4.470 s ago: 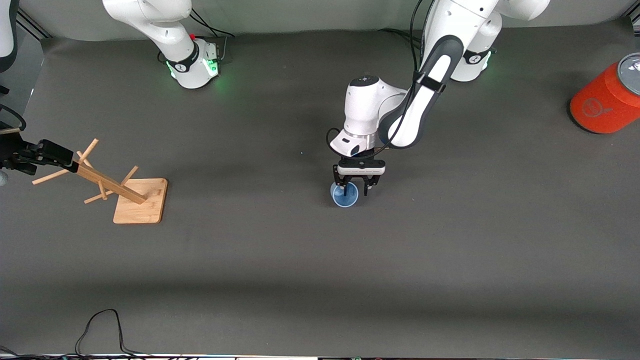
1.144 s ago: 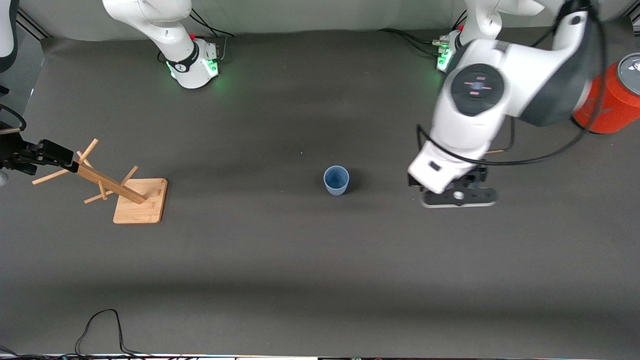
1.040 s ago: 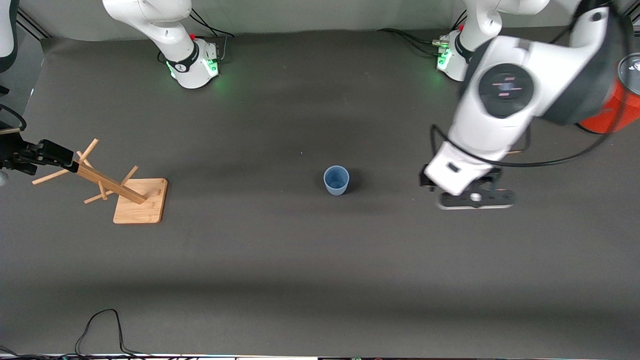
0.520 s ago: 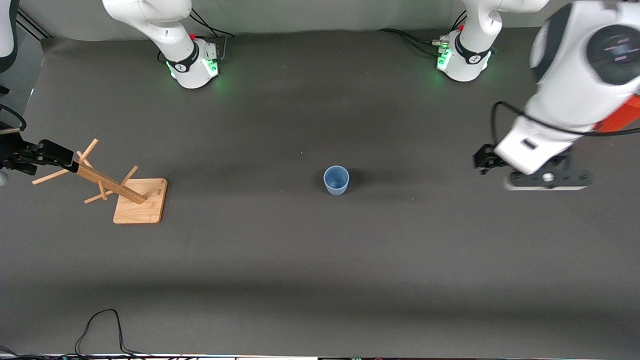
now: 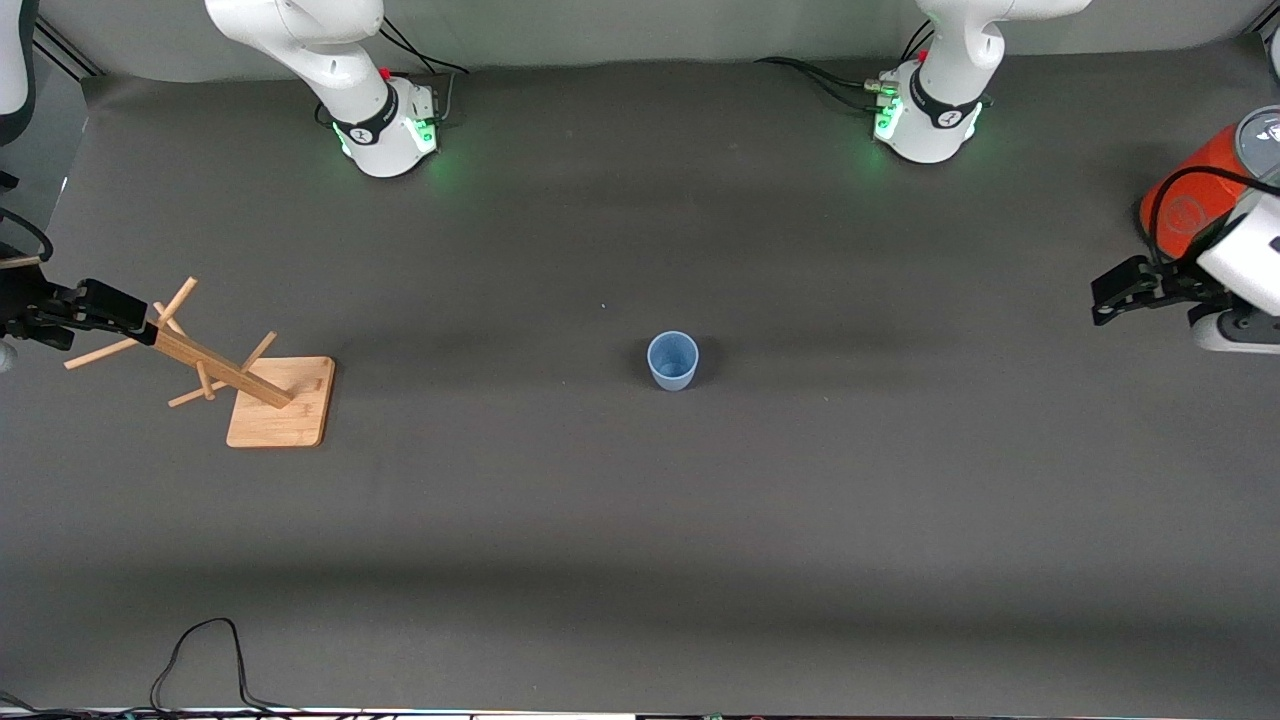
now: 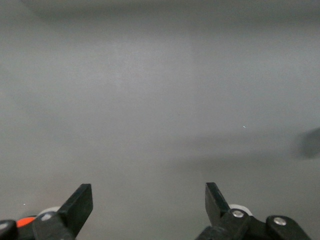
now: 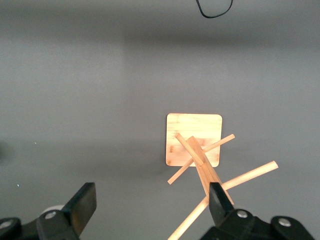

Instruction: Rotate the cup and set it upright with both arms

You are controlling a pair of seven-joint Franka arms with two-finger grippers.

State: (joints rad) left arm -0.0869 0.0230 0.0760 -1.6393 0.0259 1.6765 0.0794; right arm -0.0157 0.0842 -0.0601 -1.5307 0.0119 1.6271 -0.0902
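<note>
The light-blue cup [image 5: 672, 360] stands upright on the dark table mat, mouth up, midway between the two arms' ends, with nothing touching it. My left gripper [image 5: 1113, 291] hangs in the air toward the left arm's end of the table, beside the orange-red cylinder. In the left wrist view the left gripper [image 6: 148, 201] is open over bare mat with nothing between its fingers. My right gripper [image 5: 95, 305] waits high over the wooden rack; in the right wrist view the right gripper [image 7: 150, 202] is open and empty. Neither wrist view shows the cup.
A wooden peg rack [image 5: 230, 365] on a square base [image 7: 194, 131] stands toward the right arm's end. An orange-red cylinder with a grey lid [image 5: 1195, 205] sits at the left arm's end. A black cable [image 5: 200, 650] loops at the mat's edge nearest the front camera.
The left arm, which held the cup earlier, has let it go and swung away toward its own end of the table. The cup stays upright in place. The right arm has not moved.
</note>
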